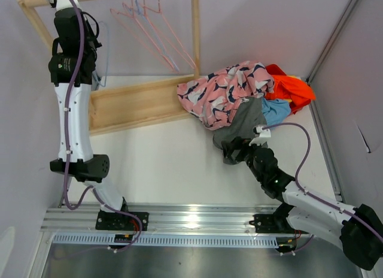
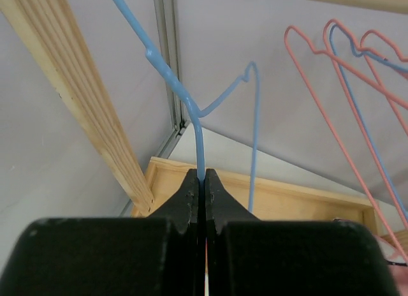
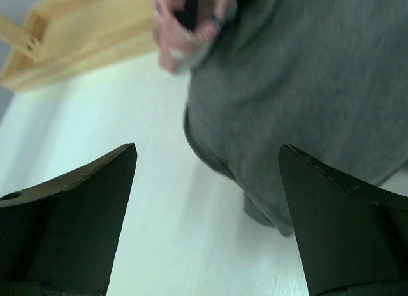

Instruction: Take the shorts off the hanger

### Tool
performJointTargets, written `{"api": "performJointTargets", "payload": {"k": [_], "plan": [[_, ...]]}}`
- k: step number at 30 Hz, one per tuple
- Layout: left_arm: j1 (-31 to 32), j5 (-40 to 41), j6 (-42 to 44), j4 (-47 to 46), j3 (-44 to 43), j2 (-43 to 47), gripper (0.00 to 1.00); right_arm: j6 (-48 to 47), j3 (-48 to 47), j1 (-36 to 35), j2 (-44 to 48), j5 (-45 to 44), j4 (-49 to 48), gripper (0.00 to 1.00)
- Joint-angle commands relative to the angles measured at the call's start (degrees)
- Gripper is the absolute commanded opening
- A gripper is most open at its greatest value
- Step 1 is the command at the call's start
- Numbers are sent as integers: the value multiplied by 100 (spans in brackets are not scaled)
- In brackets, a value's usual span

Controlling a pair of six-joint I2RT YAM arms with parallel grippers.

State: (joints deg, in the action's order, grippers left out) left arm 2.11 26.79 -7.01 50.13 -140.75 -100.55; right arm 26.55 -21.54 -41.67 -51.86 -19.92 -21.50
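The grey shorts [image 1: 242, 125] lie on the white table against a pile of clothes, off any hanger. In the right wrist view the shorts [image 3: 306, 98] fill the upper right. My right gripper [image 3: 207, 149] stands open just in front of their hem, nothing between its fingers; from above, the right gripper [image 1: 234, 147] sits at the shorts' near edge. A bare blue wire hanger [image 2: 172, 79] is pinched in my left gripper [image 2: 201, 176], which is shut on its wire. From above, the left gripper [image 1: 94, 77] is up by the wooden rack, the blue hanger [image 1: 107, 50] beside it.
A wooden rack [image 1: 143, 101] stands at the back left, with several pink hangers [image 1: 149, 32] on its top rail. The pile holds a pink patterned garment [image 1: 224, 89], an orange one [image 1: 293, 86] and a blue one [image 1: 276, 110]. Walls close in on both sides.
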Motion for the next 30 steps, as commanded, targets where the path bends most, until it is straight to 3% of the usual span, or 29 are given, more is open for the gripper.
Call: {"api": "performJointTargets", "payload": {"k": [1,10,16,23,24,26,27,30], "plan": [[-123,-77,226,-1005,-215,-131,0,106,440,54,193,435,-951,99],[-158,-182,270,-1629,-664,-860,0,149,449,291,-141,1069,-1137,99],[-386,-524,77,-1542,-735,-1194,0,149,528,291,-44,1096,-1182,99],[-422,-780,-143,-1181,-156,-774,2,158,387,282,-246,1069,-1111,99],[-422,-824,-152,-1259,350,-625,12,158,387,282,-246,1069,-1111,99],[-422,-894,-187,-1382,749,-108,20,149,405,282,-220,1043,-1120,99],[-422,-912,-196,-1479,1116,78,39,158,405,282,-211,1034,-1111,100],[-422,-929,-249,-1515,1847,676,72,158,361,247,-150,964,-989,99]]}}
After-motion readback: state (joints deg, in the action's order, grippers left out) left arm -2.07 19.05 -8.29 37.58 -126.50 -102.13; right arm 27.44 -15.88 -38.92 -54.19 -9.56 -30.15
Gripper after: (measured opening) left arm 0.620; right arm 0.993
